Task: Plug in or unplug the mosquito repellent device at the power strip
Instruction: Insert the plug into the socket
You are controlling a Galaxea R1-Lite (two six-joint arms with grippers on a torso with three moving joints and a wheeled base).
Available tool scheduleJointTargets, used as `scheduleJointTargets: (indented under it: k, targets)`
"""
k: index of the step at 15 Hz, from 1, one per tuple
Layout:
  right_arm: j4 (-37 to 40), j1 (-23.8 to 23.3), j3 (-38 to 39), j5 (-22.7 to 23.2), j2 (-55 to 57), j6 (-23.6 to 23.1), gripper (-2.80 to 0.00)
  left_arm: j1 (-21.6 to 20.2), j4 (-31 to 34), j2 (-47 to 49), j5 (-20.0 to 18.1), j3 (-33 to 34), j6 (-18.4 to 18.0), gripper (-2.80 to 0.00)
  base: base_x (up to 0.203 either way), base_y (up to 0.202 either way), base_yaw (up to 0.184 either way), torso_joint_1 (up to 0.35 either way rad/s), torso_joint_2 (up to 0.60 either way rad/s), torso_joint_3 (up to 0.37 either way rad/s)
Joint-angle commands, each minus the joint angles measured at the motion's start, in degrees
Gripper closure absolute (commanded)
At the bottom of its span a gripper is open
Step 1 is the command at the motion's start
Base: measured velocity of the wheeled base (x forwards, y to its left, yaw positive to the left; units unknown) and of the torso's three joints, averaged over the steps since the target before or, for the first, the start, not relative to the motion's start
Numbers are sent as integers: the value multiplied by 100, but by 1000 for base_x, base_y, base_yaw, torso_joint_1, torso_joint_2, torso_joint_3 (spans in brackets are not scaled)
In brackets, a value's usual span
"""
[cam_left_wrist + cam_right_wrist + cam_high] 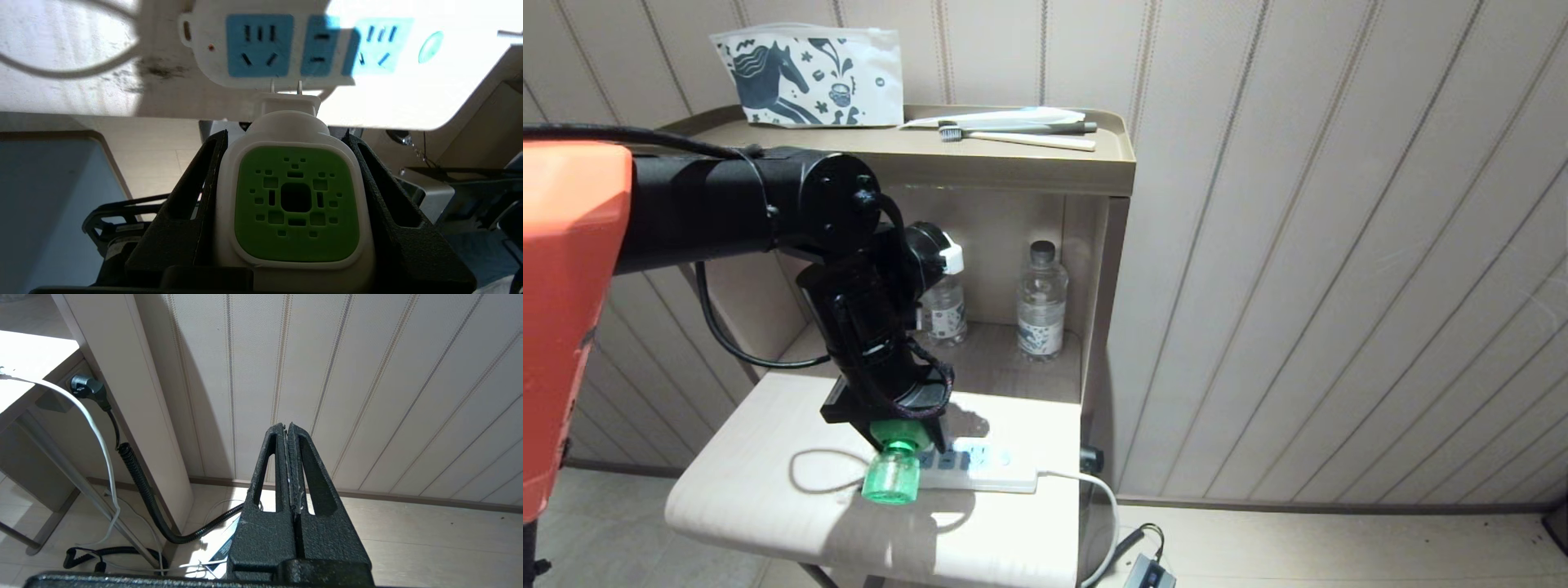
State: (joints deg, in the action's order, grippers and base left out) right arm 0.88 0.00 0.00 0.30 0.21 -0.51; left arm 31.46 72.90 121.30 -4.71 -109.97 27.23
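plug prongs clear of the strip, socket just ahead

the mosquito repellent device (296,204) sits pinched between the two black fingers of the left tool (295,134), its white head with the green vented face turned back toward the wrist, two bare metal prongs leading out past the fingertips. from the head view its translucent green bottle (892,475) hangs below the tool. the prongs are apart from the power strip (286,45), which lies just ahead of the tool on the worktop (760,482), pale blue socket faces in a row and a round button at the far end. whether this is plugging in or unplugging cannot be told; if plugging, the next move calls for lining both prongs with a two-slot socket and pushing straight. the right tool (289,435) is pressed together, parked off by the wall.
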Motion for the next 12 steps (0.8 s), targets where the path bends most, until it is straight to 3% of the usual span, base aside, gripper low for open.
scheduleJointTargets:
  k: [1,5,12]
  targets:
    - [0,0,0,1,-3,-2,0,-50,3,200,51,-8,37,0,0,0,0,0,0,0]
    - [0,0,0,-4,-3,-2,0,-61,-189,272,506,-25,335,0,0,0,0,0,0,0]
    - [0,0,0,2,-3,-2,0,-34,-347,284,515,-34,441,0,0,0,0,0,0,0]
